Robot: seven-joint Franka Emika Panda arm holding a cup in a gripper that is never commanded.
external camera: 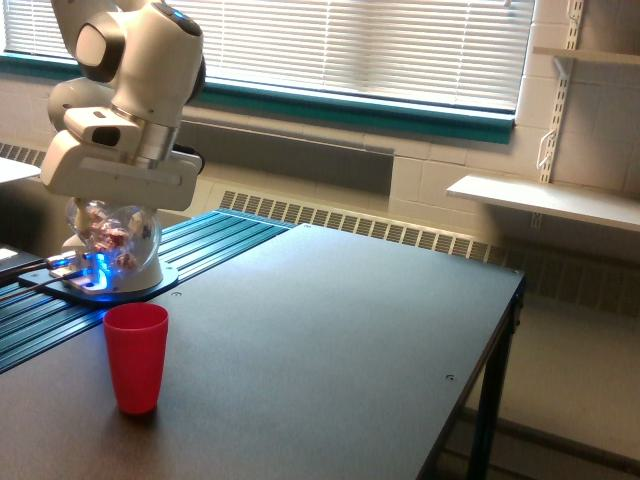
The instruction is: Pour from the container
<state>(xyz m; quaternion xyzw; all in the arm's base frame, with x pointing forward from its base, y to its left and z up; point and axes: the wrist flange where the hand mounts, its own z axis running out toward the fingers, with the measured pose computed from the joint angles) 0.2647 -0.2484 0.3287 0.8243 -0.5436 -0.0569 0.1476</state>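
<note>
Container: a clear, rounded plastic jar (113, 238) is hanging under the white arm's hand, above the desk and higher than the red cup, a little toward the exterior view's left of it.
Contents: small reddish-brown and white pieces are showing through the clear wall; a blue glow from the arm's base behind is shining through its lower part.
Gripper: the gripper (118, 205) is sitting right over the jar and appears to be gripping it, but the fingers are hiding behind the hand's wide white housing, so I cannot tell how they are closing.
Red cup: an opaque red plastic cup (135, 357) is standing upright on the desk, tapering toward its foot, mouth open upward; its inside is not showing.
Desk: a dark, matte, flat top (340, 340) with a thin edge is carrying the cup.
Arm base: a white pedestal (140, 268) is sitting on a dark plate on a ribbed teal surface (215, 240) beside the desk.
Background: white slatted blinds (360, 45) are covering the window; a pale shelf (540, 200) is jutting from the block wall.
</note>
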